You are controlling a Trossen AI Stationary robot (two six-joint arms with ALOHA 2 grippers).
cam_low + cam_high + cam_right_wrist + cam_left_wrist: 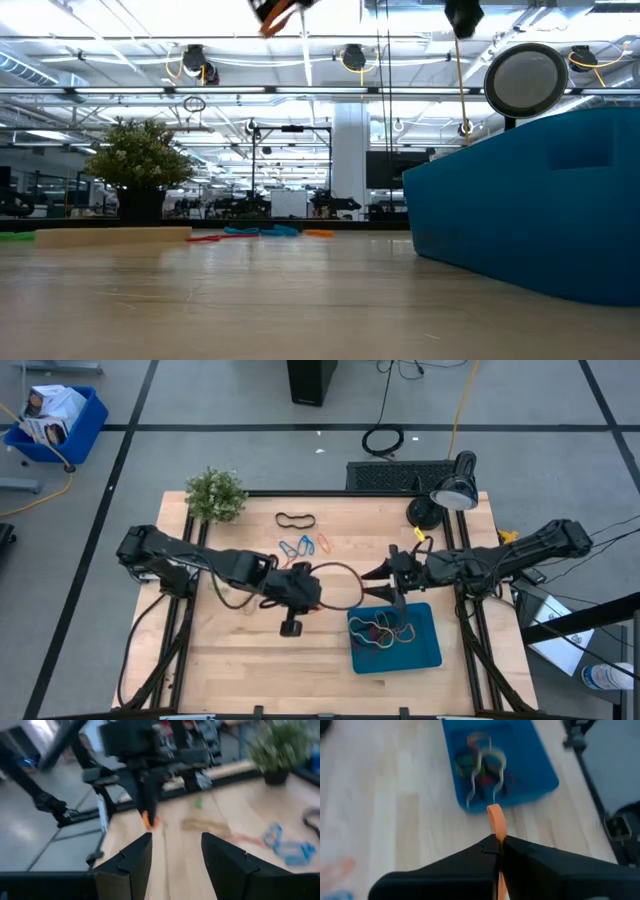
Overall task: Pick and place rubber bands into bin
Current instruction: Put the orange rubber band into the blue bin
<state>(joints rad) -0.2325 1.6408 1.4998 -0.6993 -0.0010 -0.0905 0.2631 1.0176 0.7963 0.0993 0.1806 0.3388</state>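
Carrying stage of the task in hand, judging by the layout. Left gripper point(312, 593) hanging near the centre of the high view, jaws pinched fully together on an orange rubber band point(495, 821), the loop poking out beyond the fingertips in the left wrist view. Bin point(432, 650) sitting at lower centre-right of the high view, just right of that gripper, already holding a tangle of bands point(384, 630). More loose bands point(303, 545), blue, red and orange, lying above centre, with a black band point(295, 520) further up, near the plant point(215, 494) at upper left of the table point(250, 660).

Right gripper point(385, 582) hovering just above the bin's upper-left corner, fingers partly open and holding nothing, pointing toward the left gripper across a small gap. Orange loop point(149, 819) appearing between them in the right wrist view.

Next move, as a judgement: either shifting the left gripper rightward over the bin and releasing, or passing the band to the waiting right gripper. Thin, floppy loop likely clinging to a finger on release, so opening well inside the rim being advisable.
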